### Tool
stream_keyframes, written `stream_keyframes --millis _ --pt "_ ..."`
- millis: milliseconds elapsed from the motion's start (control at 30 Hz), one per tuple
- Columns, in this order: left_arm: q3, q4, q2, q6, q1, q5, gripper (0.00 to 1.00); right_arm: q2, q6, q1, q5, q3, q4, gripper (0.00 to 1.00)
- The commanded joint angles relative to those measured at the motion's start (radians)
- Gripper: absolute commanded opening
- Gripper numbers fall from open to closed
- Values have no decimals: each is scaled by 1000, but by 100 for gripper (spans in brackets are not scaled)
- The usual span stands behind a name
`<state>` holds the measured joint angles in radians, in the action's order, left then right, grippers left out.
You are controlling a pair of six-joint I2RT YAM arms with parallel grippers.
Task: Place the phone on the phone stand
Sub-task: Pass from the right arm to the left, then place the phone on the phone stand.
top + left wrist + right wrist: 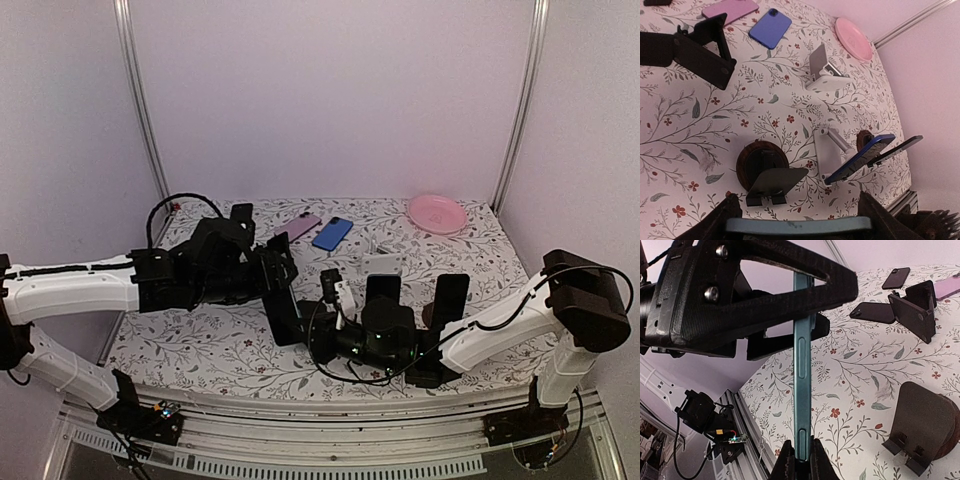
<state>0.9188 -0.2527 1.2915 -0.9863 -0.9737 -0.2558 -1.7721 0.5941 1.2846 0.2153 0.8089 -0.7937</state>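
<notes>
A: Where's the phone (803,390)?
B: Off the floral table (715,135), a slim teal slab on edge. The right tool (800,457) pinches one end; the left tool (797,207) flanks it with black fingers, though I can't tell if it grips. The round brown-based stand (765,170) sits nearby.

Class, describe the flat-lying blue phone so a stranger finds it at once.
From the pink plate in the far right corner, look left along the table's back. Two phones lie flat together; the blue phone is nearer the plate, beside a lilac phone.
</notes>
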Motion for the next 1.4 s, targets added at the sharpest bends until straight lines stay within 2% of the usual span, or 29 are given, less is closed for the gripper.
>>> stream_keyframes --millis 0,33,200,300,633,833,1067,1367 --pt "35 -24 33 32 -27 -24 49 62 -7 7 27 4 -95 12" --pt "39 -26 37 36 -29 -30 49 67 -7 8 28 1 -86 20" --pt "69 -30 58 64 -39 -80 46 124 8 8 50 -10 3 74" --pt "90 -34 84 81 -46 -125 45 186 18 7 72 -32 70 85" --pt "186 -24 237 141 -150 -440 48 499 32 6 238 -115 309 87" --pt "242 -8 347 149 -205 -642 50 673 11 6 293 -158 390 88" --pt "294 8 458 143 -207 -708 51 814 0 6 326 -196 444 87" --pt "321 55 543 143 -207 -731 51 868 0 6 332 -203 485 87"
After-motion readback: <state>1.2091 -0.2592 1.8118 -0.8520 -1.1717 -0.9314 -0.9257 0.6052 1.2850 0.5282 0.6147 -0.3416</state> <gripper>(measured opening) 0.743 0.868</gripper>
